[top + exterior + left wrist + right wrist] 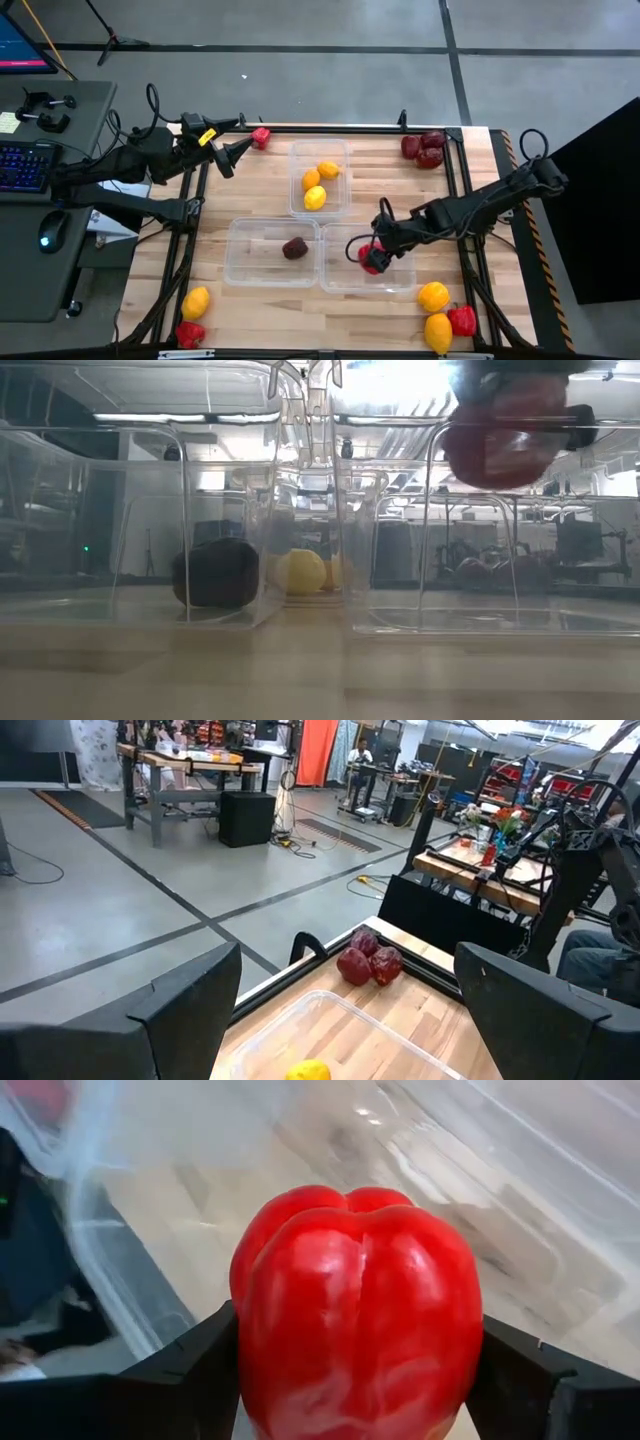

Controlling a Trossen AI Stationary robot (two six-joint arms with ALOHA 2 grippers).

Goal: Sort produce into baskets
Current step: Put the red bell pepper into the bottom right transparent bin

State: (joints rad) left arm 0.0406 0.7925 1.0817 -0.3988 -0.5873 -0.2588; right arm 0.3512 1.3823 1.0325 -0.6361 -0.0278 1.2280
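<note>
My right hand [374,256] holds a red bell pepper [358,1315] between its fingers, above the floor of the near right basket [398,283]. Beside it, the near left basket [250,272] contains one dark maroon fruit [294,249]; the far basket [299,203] has three yellow-orange pieces [316,185]. My left hand [228,156] waits wide open and empty at the far left edge of the surface [385,195], near another red pepper [261,137]

Workshop room with a grey floor

The concrete floor [120,910] has dark lines; a desk [45,215] with keyboard [22,165] stands beside the wooden table [250,210]; workbenches [185,760] stand behind.
</note>
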